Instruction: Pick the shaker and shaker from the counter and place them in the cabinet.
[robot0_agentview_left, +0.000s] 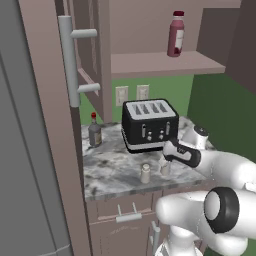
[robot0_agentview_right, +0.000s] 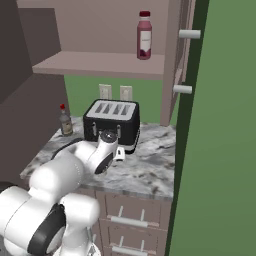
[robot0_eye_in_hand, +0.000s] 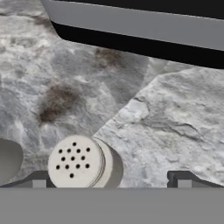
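Note:
Two small beige shakers stand on the marble counter (robot0_agentview_left: 110, 172) in front of the toaster. One shaker (robot0_agentview_left: 145, 173) stands free near the front edge. The other shaker (robot0_agentview_left: 165, 171) is partly covered by my gripper (robot0_agentview_left: 165, 162), which points down over it. In the hand view this shaker's holed cap (robot0_eye_in_hand: 78, 162) sits between my open fingertips (robot0_eye_in_hand: 39, 180), closer to the left one, and nothing is gripped. A grey rounded shape (robot0_eye_in_hand: 6, 159) at the left edge may be the second shaker. The cabinet's shelf (robot0_agentview_left: 160, 65) is above, with its door (robot0_agentview_left: 47, 100) swung open.
A black four-slot toaster (robot0_agentview_left: 150, 125) stands right behind the gripper. A dark red-capped bottle (robot0_agentview_left: 94, 130) is at the counter's back left. On the cabinet shelf stands a tall maroon bottle (robot0_agentview_left: 176, 34). Drawers (robot0_agentview_left: 125, 215) lie under the counter. The door's bar handle (robot0_agentview_left: 70, 60) sticks out at the left.

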